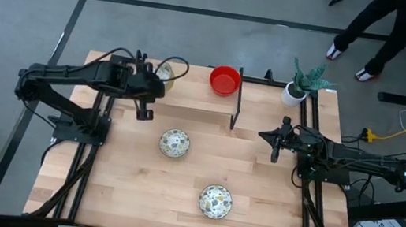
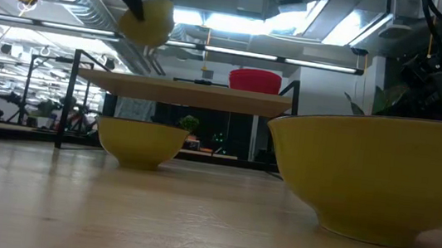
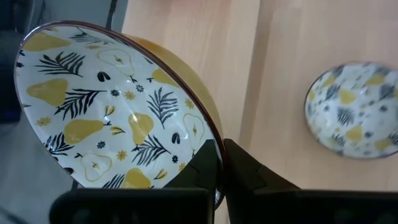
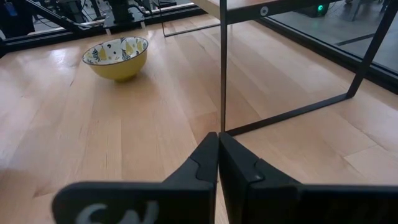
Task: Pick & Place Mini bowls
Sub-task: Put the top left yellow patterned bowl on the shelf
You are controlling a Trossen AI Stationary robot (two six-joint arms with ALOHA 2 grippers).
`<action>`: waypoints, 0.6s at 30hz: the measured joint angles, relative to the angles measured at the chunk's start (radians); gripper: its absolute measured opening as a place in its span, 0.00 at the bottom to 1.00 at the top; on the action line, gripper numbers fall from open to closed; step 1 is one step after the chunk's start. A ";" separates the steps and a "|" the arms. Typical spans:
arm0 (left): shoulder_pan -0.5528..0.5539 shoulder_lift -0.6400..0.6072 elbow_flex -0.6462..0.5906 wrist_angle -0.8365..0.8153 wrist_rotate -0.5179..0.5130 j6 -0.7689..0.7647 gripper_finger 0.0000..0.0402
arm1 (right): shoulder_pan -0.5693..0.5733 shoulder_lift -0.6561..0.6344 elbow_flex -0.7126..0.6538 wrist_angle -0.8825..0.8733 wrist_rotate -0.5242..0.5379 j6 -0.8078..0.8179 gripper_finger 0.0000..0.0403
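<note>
The left gripper [image 1: 162, 76] sits at about eleven o'clock, its jaws clamped on a patterned bowl's [image 3: 112, 112] rim — the right gripper [image 1: 266, 136], jaws closed, waits at three o'clock.

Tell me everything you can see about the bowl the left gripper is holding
The patterned bowl is round, glossy and ceramic-looking, white inside with yellow pears, dark leaves and small flowers, a thin dark rim and a yellow outside. The left gripper is shut on its rim, one finger inside and one outside, holding it tilted in the air over the raised wooden shelf at the table's far left. Nothing else touches it.
</note>
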 joint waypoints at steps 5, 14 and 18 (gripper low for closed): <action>0.041 0.045 0.031 -0.114 0.003 -0.019 0.01 | 0.000 0.000 0.000 0.000 0.000 0.000 0.04; 0.058 0.180 0.200 -0.284 0.013 -0.042 0.01 | 0.000 0.000 0.000 0.000 0.000 0.000 0.04; 0.058 0.232 0.275 -0.342 0.013 -0.041 0.01 | 0.000 0.000 0.000 0.000 0.000 0.000 0.04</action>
